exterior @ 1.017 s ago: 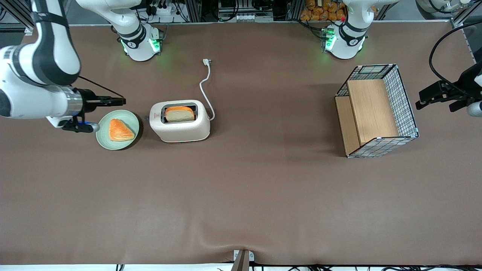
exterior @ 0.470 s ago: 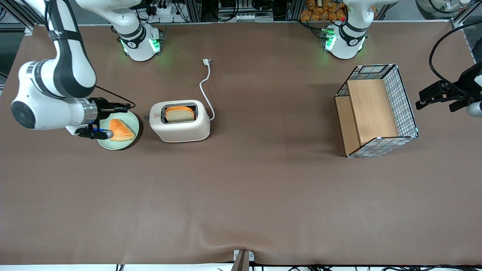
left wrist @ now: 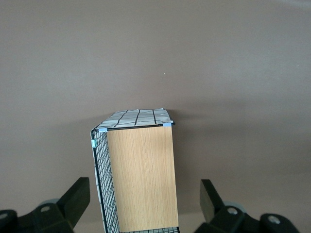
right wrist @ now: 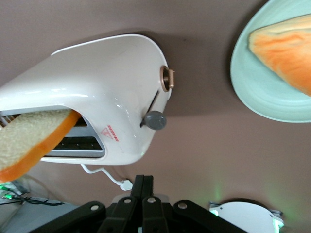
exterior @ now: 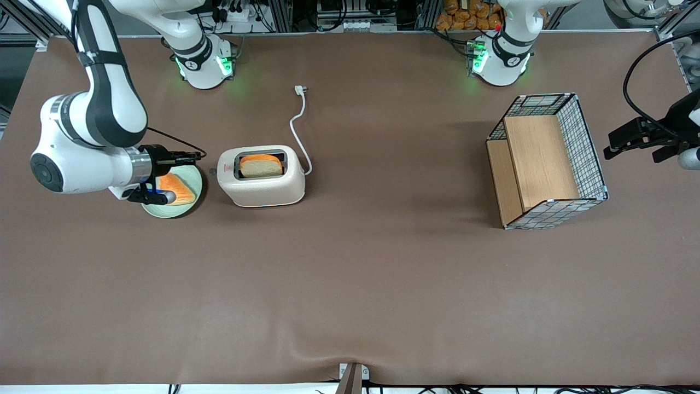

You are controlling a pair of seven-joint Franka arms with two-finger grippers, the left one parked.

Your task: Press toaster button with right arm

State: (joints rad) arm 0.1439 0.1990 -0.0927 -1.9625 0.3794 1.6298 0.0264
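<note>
While gripper (exterior: 198, 156) hovers closed, button (right wrist: 155, 120) just beside

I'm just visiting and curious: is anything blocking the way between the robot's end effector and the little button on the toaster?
Nothing visible blocks it. The end effector, fingers shut, hovers above the green plate with its pastry, pointing at the toaster. Only bare table shows between its tips and the grey button on the toaster's narrow end.

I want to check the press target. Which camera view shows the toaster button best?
The right wrist view: the grey button sticks out clearly from the toaster, ahead of the shut hand. The front view shows only a speck. The left wrist view shows nothing of it.
</note>
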